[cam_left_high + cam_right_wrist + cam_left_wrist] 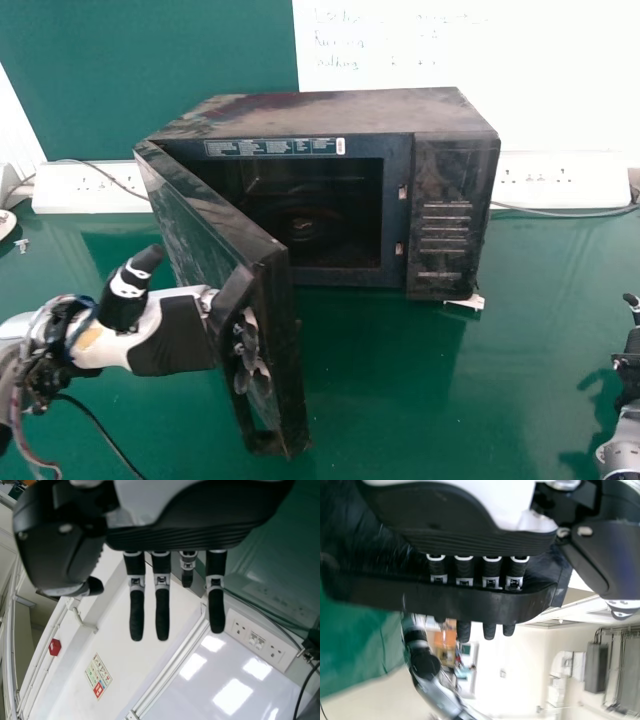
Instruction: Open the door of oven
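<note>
oven (325,112): the landmark; standing level, its cavity (330,205) exposed and its control panel (444,215) on the right of the front.
door (205,225): hinged at the oven's left front edge and swung well out in front of it; the opening looks only partly done.
handling: probably light to swing but stiff in itself, its glossy face slippery; too hard a pull could drag the oven along.
handle (475,604): on the door's outer face by the free edge, in front of the oven; the loop is the place to take hold, not the smooth panel.
left hand (175,335): in front of the oven, to its left, at the handle.
left fingers (464,630): fairly straight, passed through the loop behind the bar, tips out beyond it; hooked there rather than clenched. The thumb (130,290) stands up, clear of the door.
next: swing the door much wider, then draw the fingers out squarely so they don't snag and tug it.
right hand (630,360): well to the oven's right and in front, fingers extended, holding nothing.
table (420,390): green, under the oven.
</note>
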{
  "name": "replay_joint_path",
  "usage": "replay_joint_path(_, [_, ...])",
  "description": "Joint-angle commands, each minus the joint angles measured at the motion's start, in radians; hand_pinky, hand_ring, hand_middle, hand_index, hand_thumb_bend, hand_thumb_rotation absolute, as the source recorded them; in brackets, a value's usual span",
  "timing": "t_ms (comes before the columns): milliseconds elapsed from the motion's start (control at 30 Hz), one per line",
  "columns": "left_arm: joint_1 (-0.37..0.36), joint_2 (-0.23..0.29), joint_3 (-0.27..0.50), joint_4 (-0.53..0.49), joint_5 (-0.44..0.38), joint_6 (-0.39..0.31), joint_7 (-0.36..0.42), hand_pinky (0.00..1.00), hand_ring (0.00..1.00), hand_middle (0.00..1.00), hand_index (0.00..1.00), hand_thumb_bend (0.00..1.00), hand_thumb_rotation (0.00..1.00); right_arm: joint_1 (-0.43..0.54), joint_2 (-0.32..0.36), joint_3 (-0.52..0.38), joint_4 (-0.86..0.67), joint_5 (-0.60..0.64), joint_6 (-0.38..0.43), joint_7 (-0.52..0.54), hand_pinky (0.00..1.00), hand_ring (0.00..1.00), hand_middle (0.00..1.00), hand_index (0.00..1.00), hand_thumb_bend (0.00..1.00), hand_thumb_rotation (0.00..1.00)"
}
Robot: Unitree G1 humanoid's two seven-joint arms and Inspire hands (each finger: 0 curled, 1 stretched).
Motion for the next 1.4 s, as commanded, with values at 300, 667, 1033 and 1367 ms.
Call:
replay_joint_path(300, [0.135, 0.129, 0.381, -0.09, -0.117, 0.083, 0.028, 0.11, 0.18, 0.46, 0.48, 0.52, 0.0, -0.002, -0.008, 0.002, -0.004, -0.004, -0.006, 0.004, 0.45, 0.52, 0.67, 0.69, 1.0, 0.9])
replay_joint_path(667, [0.242, 0.092, 0.58, -0.178, -0.032, -0.132, 0.065, 0.09, 0.14, 0.47, 0.48, 0.52, 0.0, -0.006, -0.006, 0.002, -0.004, -0.007, -0.011, -0.008, 0.45, 0.51, 0.64, 0.67, 1.0, 0.89])
replay_joint_path(1033, [0.315, 0.007, 0.725, -0.172, -0.001, -0.425, 0.056, 0.15, 0.21, 0.47, 0.47, 0.52, 0.0, -0.005, -0.003, 0.0, -0.012, -0.004, -0.016, -0.017, 0.44, 0.51, 0.65, 0.69, 1.0, 0.9])
replay_joint_path(1367, [0.281, -0.033, 0.773, -0.052, -0.089, -0.409, 0.061, 0.12, 0.22, 0.4, 0.49, 0.51, 0.0, -0.005, -0.001, 0.002, -0.012, -0.007, -0.02, -0.023, 0.45, 0.51, 0.65, 0.69, 1.0, 0.89])
